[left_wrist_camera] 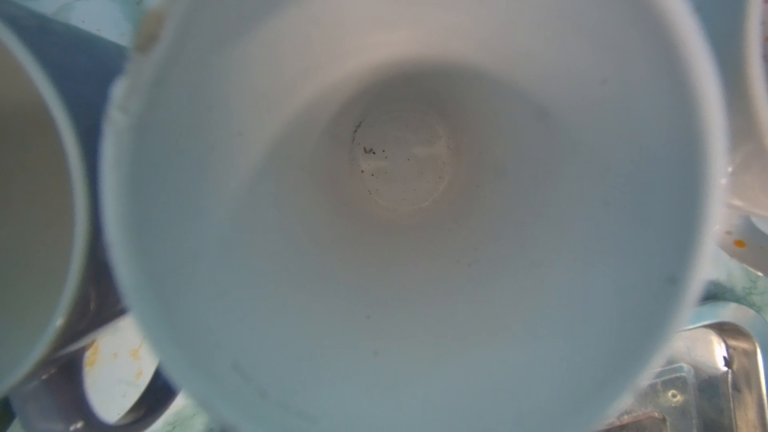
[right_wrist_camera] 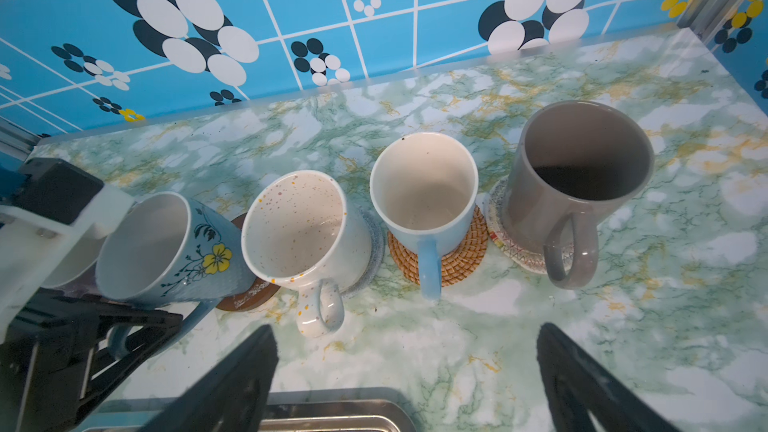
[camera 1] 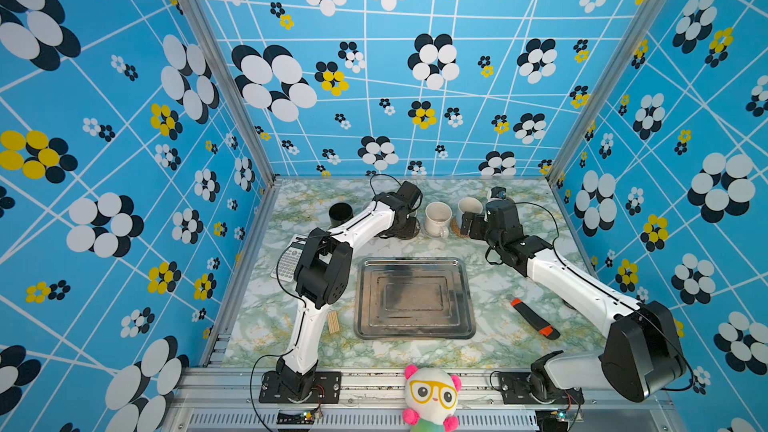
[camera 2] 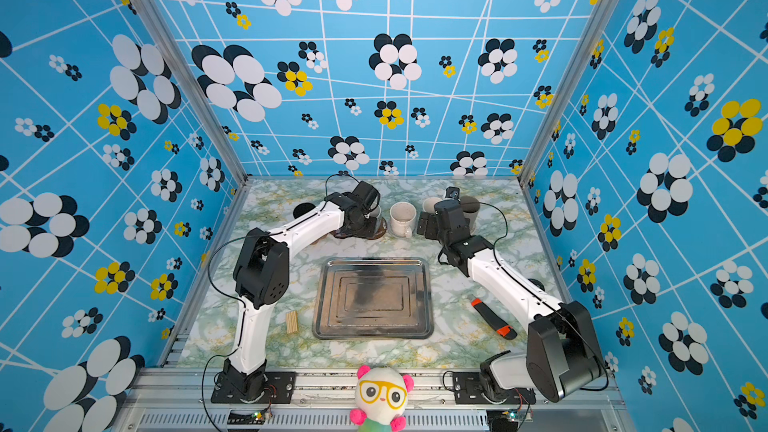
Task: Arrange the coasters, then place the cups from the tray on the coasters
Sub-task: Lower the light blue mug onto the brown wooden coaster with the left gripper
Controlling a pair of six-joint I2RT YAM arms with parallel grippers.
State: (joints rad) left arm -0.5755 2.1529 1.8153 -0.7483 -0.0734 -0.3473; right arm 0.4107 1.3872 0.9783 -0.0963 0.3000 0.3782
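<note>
Left hand (camera 1: 398, 220) clamped on tilted flowered mug (right_wrist_camera: 166, 247): level it, centre on brown coaster (right_wrist_camera: 249, 299) at 12 o'clock of tray (camera 1: 413, 262), then release.

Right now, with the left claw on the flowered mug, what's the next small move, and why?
Probably tip the flowered mug upright and settle it flat on the dark brown coaster. The left claw holds it tilted over that coaster, and the tray is already empty.
</note>
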